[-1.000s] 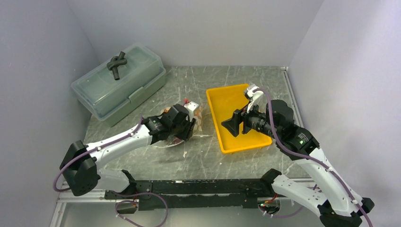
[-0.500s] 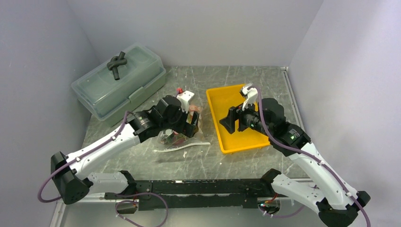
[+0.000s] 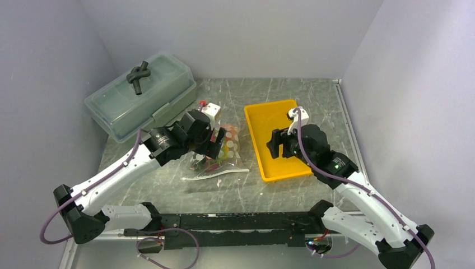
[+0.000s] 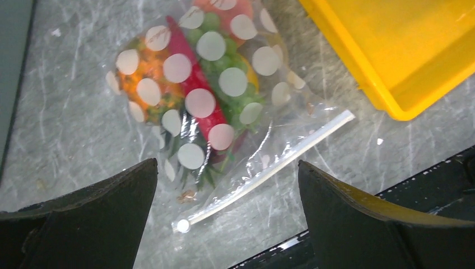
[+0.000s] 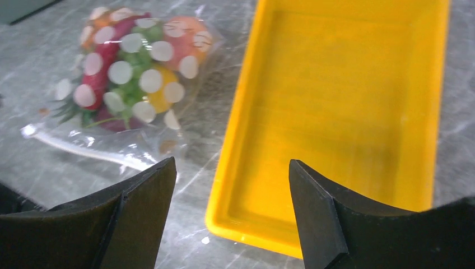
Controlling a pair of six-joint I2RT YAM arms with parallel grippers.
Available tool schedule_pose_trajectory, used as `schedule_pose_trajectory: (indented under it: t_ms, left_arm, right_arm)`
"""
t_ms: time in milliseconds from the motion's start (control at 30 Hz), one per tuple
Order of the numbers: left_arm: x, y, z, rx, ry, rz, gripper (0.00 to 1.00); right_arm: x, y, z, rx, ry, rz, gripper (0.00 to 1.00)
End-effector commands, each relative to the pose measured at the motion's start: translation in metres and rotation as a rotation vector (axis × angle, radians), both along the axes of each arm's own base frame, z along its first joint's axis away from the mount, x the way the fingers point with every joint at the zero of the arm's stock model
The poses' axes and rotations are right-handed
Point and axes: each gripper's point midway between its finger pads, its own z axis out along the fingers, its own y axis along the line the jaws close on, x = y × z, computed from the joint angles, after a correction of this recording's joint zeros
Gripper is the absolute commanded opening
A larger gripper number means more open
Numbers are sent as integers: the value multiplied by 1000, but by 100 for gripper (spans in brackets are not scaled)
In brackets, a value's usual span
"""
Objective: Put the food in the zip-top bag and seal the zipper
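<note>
Zip-top bag [image 3: 228,148]: lies flat on the surface [image 3: 241,190], mouth toward the near edge, closed end toward the back wall.
Zipper [image 4: 269,168]: straight whitish strip across the mouth, roughly along the near edge, its right end angled toward the yellow tray [image 3: 269,115].
Food [image 4: 224,84]: inside the bag; the red chili [image 4: 193,92] runs lengthwise, mouth to closed end.
Left gripper [image 4: 224,168]: above the bag, jaws spread wide, holding nothing.
Right gripper [image 5: 229,168]: over the tray's near-left corner, jaws apart and empty.
Edges: the tray wall is just beside the bag's right side; the lidded box [image 3: 140,101] is well apart.
Open room: bare surface in front of the zipper.
</note>
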Motion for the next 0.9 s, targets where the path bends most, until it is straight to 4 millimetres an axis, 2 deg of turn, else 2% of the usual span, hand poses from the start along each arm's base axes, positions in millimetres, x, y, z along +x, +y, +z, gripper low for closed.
schedule_pose_trajectory:
  t_ms: [0, 100, 200, 367, 533, 633, 867]
  left_arm:
    - [11, 34, 12, -15, -13, 87, 100]
    - [25, 64, 4, -83, 65, 170, 100]
    - [33, 86, 2, -84, 49, 232, 100]
    - [37, 104, 5, -100, 4, 328, 100]
    - [36, 112, 3, -134, -15, 373, 100]
    - [33, 118, 7, -150, -46, 397, 100]
    - [24, 114, 5, -191, -90, 345, 100]
  right_arm:
    - [17, -30, 4, -15, -78, -191, 79]
    - [20, -38, -4, -40, -67, -223, 81]
    - [22, -46, -10, -53, -44, -249, 81]
    - [28, -66, -11, -30, -32, -304, 83]
    - [30, -73, -7, 38, -30, -335, 86]
    - [30, -69, -9, 90, -16, -317, 86]
    - [25, -67, 0, 168, -100, -293, 86]
